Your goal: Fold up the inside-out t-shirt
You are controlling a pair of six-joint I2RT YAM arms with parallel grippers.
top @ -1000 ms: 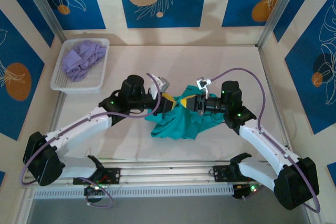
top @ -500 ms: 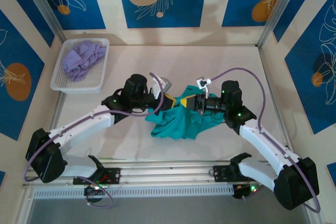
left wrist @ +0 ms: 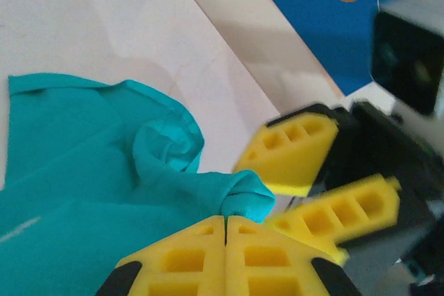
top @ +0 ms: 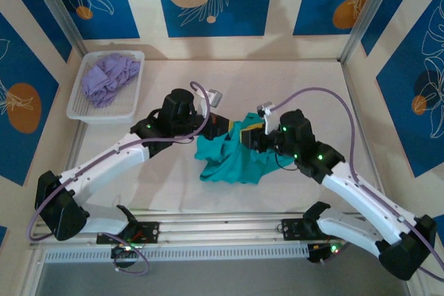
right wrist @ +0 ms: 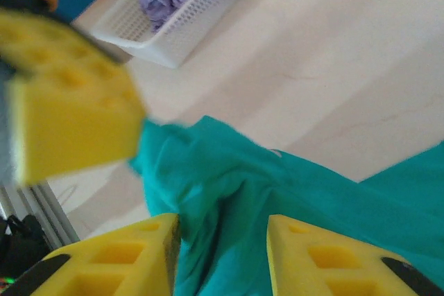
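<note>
Left gripper [left wrist: 225,223] clamps shut on the teal t-shirt [left wrist: 76,178] mid table [left wrist: 83,19], anchoring it; right gripper [right wrist: 222,230] gapes astride loose cloth, gripping nothing.

Teal t-shirt [top: 232,157]: plain green cotton, crumpled into a wrinkled heap, not laid flat. It sits well apart from the white basket [top: 103,114], to the basket's right and nearer the front. The top edge is bunched into a raised, twisted fold pinched in the closed left gripper [left wrist: 225,221]. The lower part is spread loose.
</note>
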